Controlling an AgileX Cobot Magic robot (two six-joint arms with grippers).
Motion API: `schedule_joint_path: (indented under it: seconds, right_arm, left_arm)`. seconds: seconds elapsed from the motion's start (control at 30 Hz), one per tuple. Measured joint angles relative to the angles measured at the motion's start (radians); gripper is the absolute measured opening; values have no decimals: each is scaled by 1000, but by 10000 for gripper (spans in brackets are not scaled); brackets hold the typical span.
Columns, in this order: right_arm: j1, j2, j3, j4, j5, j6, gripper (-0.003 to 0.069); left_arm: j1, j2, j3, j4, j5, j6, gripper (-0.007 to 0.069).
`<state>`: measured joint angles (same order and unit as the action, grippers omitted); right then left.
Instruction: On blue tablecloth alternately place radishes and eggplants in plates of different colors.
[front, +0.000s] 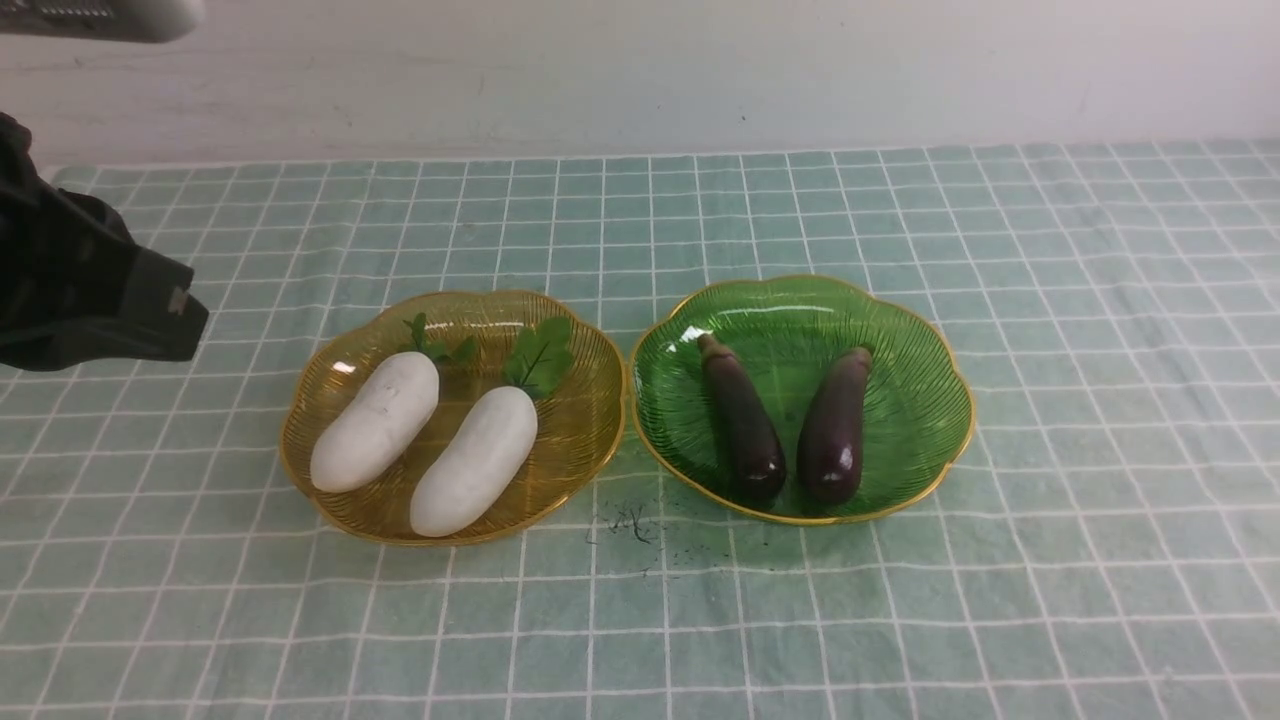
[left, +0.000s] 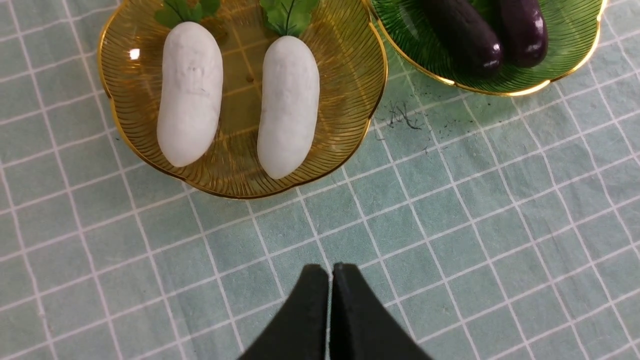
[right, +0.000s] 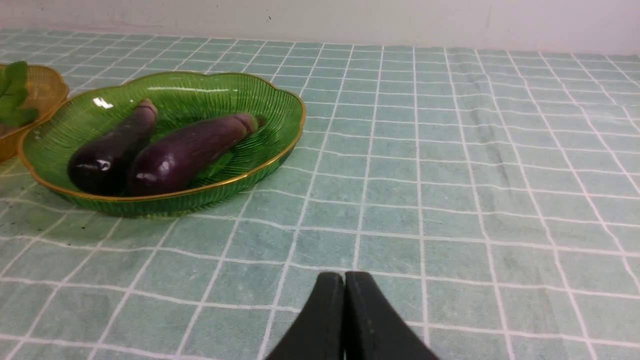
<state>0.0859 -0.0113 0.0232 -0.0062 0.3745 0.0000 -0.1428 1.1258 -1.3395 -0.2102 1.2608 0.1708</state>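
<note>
Left pincer (left: 330, 272) closed, empty, near radishes (left: 190, 92); right pincer (right: 345, 280) closed, empty, near eggplants (right: 185, 152).

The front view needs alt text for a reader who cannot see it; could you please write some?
Two gold-rimmed plates sit side by side on a checked tablecloth: the amber plate on the left holds two white radishes, the green plate on the right two purple eggplants. Part of the black left arm shows at the left edge.

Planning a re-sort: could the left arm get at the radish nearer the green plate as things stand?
Probably yes. That radish lies uncovered in the amber plate, with bare cloth between it and the shut left gripper, which must open first.
</note>
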Motion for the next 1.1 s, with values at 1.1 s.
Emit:
schedule_joint_path:
  seconds: [1.1]
  right_arm:
    - [-80,-1,0,6,0,19,-15]
  left_arm:
    - [0,-739,758,-104,-667,-3,-8]
